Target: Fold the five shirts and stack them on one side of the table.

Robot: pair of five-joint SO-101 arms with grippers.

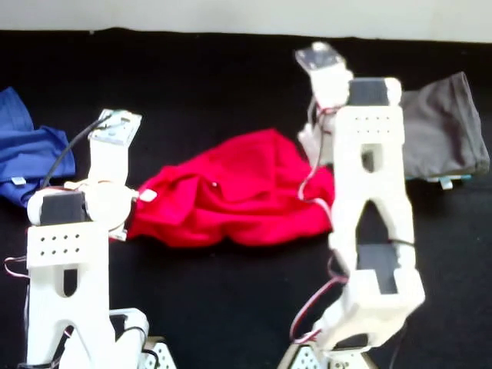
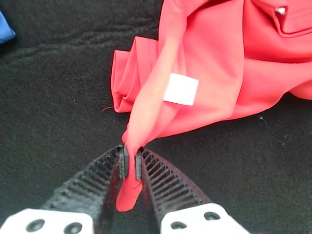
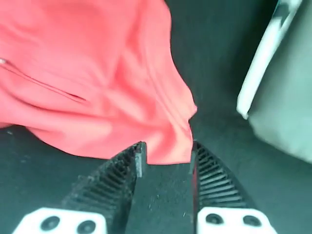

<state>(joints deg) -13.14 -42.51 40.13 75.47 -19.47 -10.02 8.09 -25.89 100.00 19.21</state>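
As arm (image 1: 352, 192) overlaps red shirt (image 1: 238, 192), perhaps sleeve

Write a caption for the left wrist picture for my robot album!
The left gripper pinches an edge of the red shirt, jaws shut on the cloth, above the black table.

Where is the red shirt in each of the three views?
High view: red shirt mid-table, between the two arms.
Left wrist view: red shirt spreads beyond the left tool, which pinches a corner.
Right wrist view: red shirt edge at the open right tool's tips.
Shared landmark: black table under it.
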